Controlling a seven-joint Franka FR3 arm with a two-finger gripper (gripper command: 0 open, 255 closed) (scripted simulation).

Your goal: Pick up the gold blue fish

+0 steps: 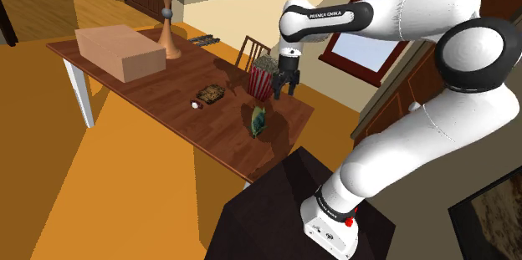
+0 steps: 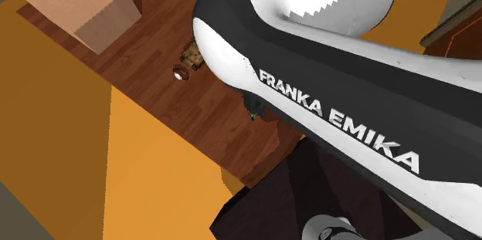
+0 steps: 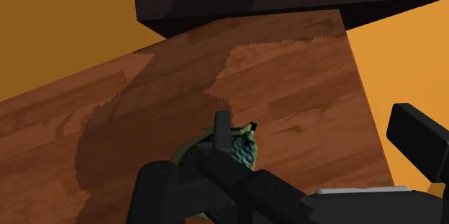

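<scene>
Zero contact so far: the pincer [image 1: 286, 93] hangs spread apart above the worktop [image 1: 167, 89], beside a striped popcorn box [image 1: 261, 79]; the fish [image 1: 258, 120] stands untouched near the worktop's edge, so approach, clamp and lift remain

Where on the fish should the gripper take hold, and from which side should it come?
Probably the upper body of the fish, from above. It stands upright on the table, tall and narrow, so the open gripper could come down over it and close across its narrow width.
</scene>
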